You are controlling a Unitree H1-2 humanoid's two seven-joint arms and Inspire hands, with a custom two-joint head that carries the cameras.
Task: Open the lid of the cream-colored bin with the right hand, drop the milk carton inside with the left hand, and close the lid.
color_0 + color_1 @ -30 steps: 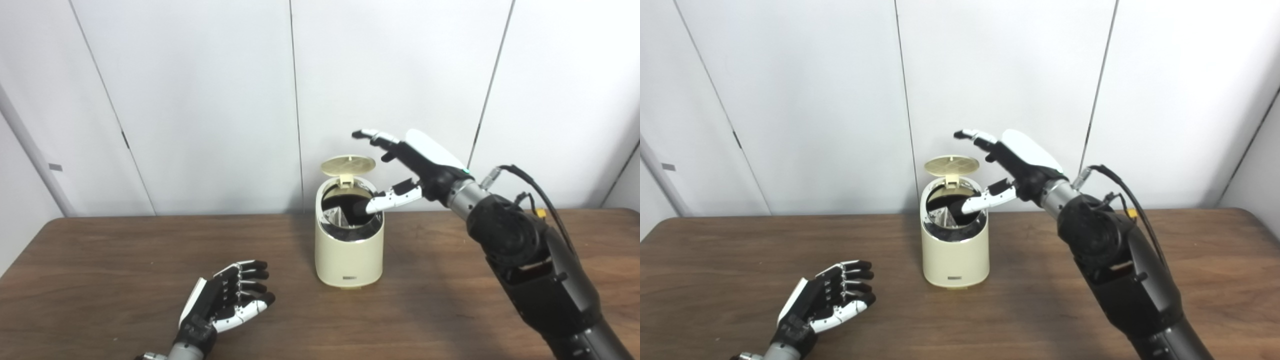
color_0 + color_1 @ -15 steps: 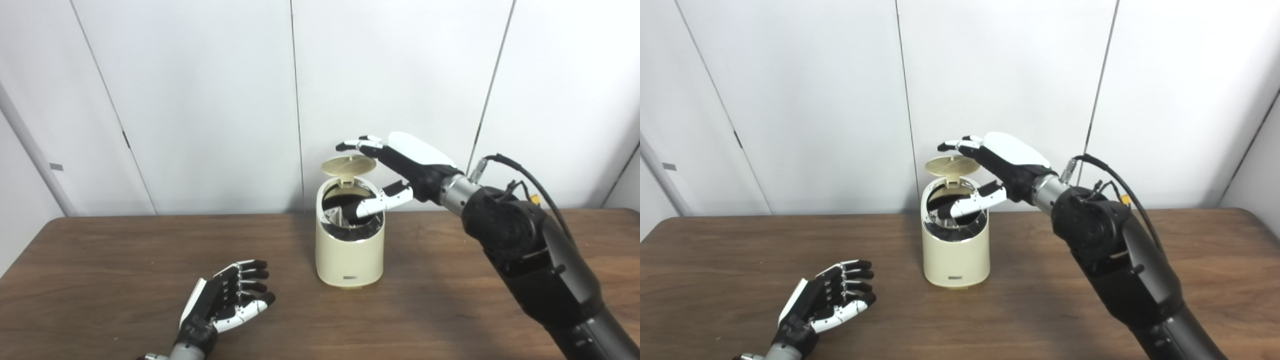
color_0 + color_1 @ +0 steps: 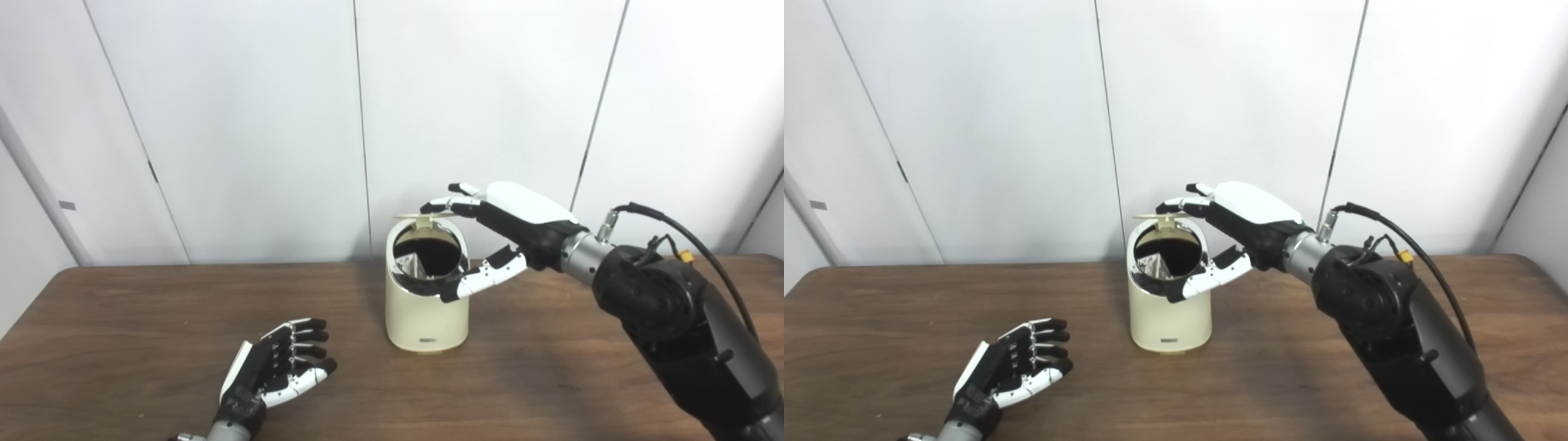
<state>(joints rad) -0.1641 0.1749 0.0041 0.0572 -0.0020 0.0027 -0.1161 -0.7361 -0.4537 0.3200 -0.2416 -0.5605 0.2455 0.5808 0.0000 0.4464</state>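
Left hand is held palm-sideways above the surface, fingers spread and holding nothing, well apart from the bin and to its left. Nothing sits on the wood beside it.

At the middle stands the cream-colored bin, upright on the surface. Its mouth is uncovered, and inside, against the dark interior, a pale folded shape shows at the left wall; this looks like the milk carton, already dropped in, though it is too small to be sure. The lid is hinged at the back and tipped down to about level, seen edge-on above the opening.

Right hand reaches in from the right, spread wide and gripping nothing. Its fingertips rest on or just above the lid's top, while the thumb hangs in front of the bin's rim.

Judging by this, the closing step is in hand. The next move calls for pressing the lid down and forward until it seats on the rim, with the thumb drawn clear of the opening first so it is not trapped.
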